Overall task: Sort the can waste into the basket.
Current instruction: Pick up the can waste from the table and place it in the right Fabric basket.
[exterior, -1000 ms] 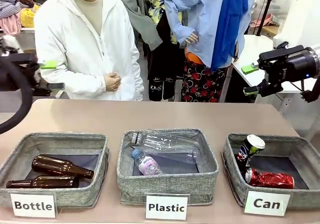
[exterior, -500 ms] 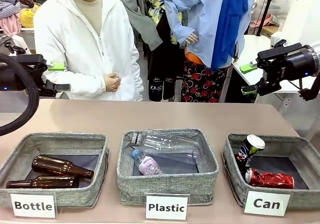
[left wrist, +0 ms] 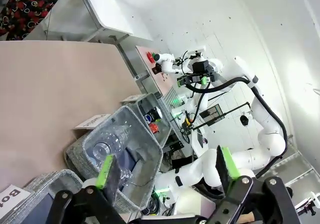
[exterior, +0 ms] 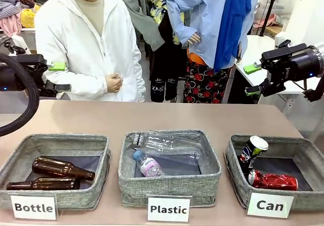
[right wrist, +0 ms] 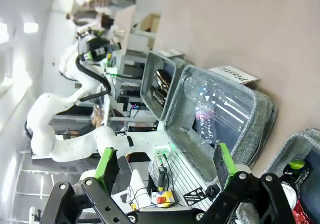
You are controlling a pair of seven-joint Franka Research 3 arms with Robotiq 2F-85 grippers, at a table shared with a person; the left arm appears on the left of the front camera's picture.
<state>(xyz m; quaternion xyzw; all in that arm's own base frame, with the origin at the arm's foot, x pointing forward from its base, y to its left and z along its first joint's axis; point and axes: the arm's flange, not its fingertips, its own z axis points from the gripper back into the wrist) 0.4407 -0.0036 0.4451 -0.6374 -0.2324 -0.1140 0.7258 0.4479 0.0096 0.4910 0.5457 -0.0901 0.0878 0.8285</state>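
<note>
Red can and black can sit in right basket; left gripper and right gripper released, empty; keep them raised clear

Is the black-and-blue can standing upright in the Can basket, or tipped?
Tipped. The black-and-blue can leans against the left wall of the basket, silver top up, beside the crushed red can.

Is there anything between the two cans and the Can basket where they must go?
Nothing visible does. The red can and the black-and-blue can already lie inside the Can basket. Both grippers are open and raised at the table's sides.
</note>
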